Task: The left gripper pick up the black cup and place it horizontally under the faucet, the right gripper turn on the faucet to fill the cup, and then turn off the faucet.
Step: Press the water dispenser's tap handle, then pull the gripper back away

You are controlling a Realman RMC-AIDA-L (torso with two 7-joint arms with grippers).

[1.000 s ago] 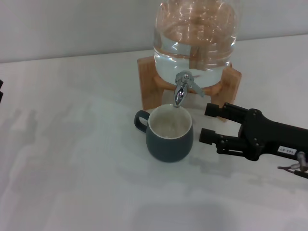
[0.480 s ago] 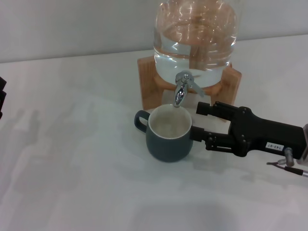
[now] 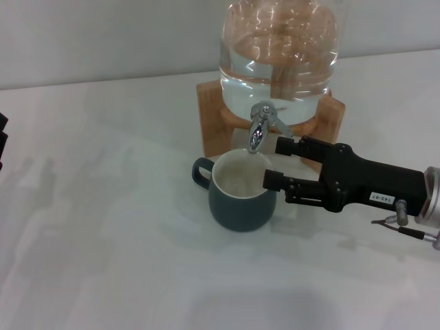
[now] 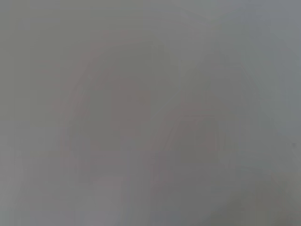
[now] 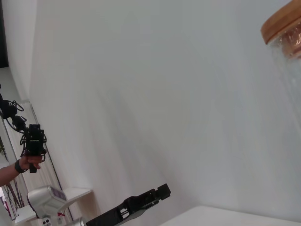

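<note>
at the centre of the head view the black cup (image 3: 242, 196) stands upright on the white table (image 3: 103, 240), directly under the faucet (image 3: 259, 128). the right gripper (image 3: 278, 163) reaches in from the right, fingers spread, one beside the faucet lever, the other at the cup's rim. the left gripper (image 5: 160, 192) shows only in the right wrist view's lower middle and at the head view's left edge; whether it is spread i cannot tell.

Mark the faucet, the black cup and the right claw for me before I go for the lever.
faucet (image 3: 258, 129), head view, on the chrome spout.
black cup (image 3: 242, 206), head view, on the dark outer wall.
right gripper (image 3: 276, 163), head view, midway between the claw's two fingertips.
</note>
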